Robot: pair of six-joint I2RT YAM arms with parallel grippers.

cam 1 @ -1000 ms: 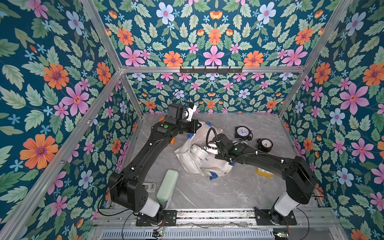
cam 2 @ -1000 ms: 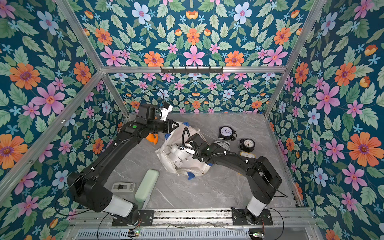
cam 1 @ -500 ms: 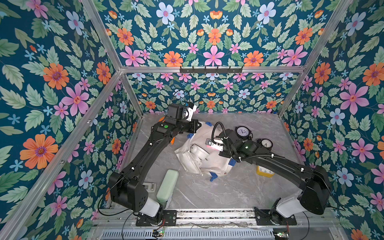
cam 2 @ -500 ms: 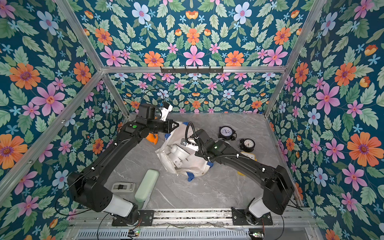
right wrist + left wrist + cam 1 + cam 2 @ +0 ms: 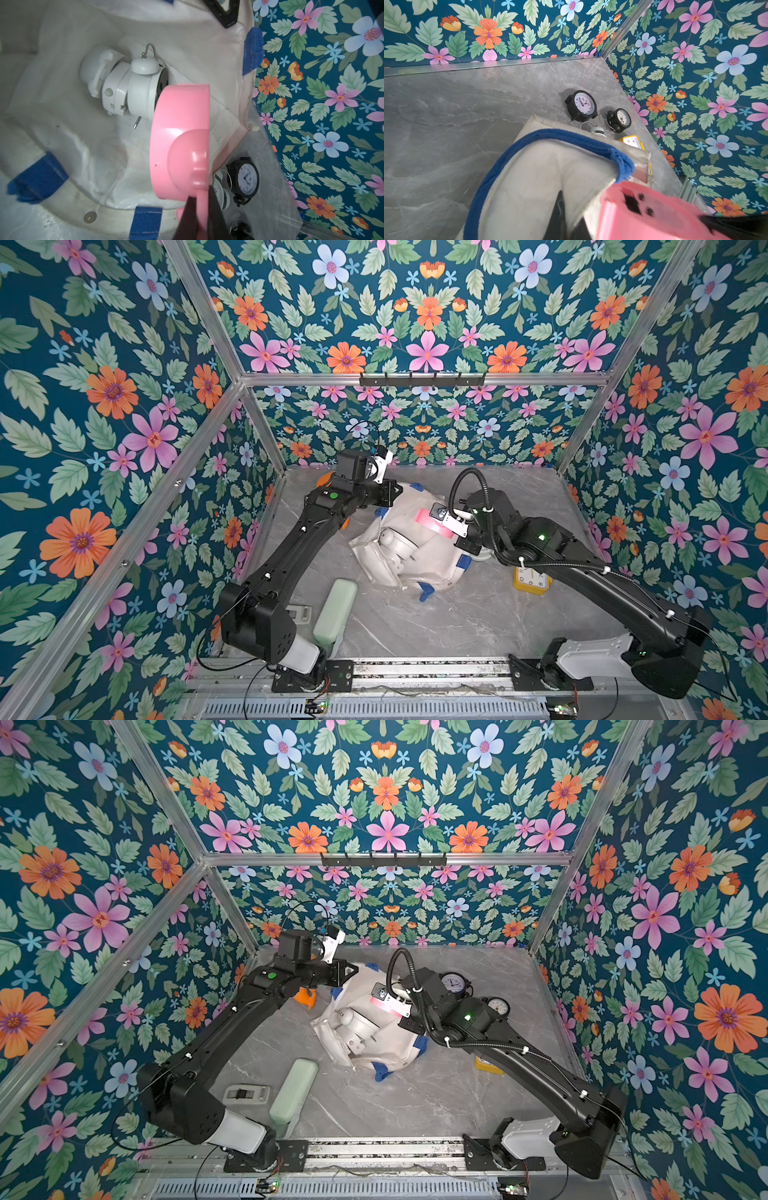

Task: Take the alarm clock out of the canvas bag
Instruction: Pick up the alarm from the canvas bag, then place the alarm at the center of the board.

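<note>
The off-white canvas bag [image 5: 409,572] [image 5: 388,1054] lies slumped mid-table, mouth open, with blue tabs. My left gripper [image 5: 390,493] [image 5: 569,207] is shut on the bag's rim fabric by the blue strap [image 5: 550,133] and holds it up. A pink alarm clock [image 5: 432,522] [image 5: 388,1006] [image 5: 182,141] hangs above the bag's mouth near its rim. My right gripper [image 5: 204,207] is shut on that clock's edge. A white twin-bell alarm clock [image 5: 133,87] [image 5: 397,545] lies on its side inside the bag.
Two black clocks [image 5: 455,982] [image 5: 498,1006] stand right of the bag, with a yellow clock [image 5: 532,578] and a white clock [image 5: 597,131] nearby. A green case [image 5: 334,610] and a grey device [image 5: 245,1094] lie front left. An orange plush [image 5: 305,997] sits under my left arm.
My right gripper has risen out of the bag's inside toward the back right, bringing the pink alarm clock up with it. The left arm has held still on the bag.
</note>
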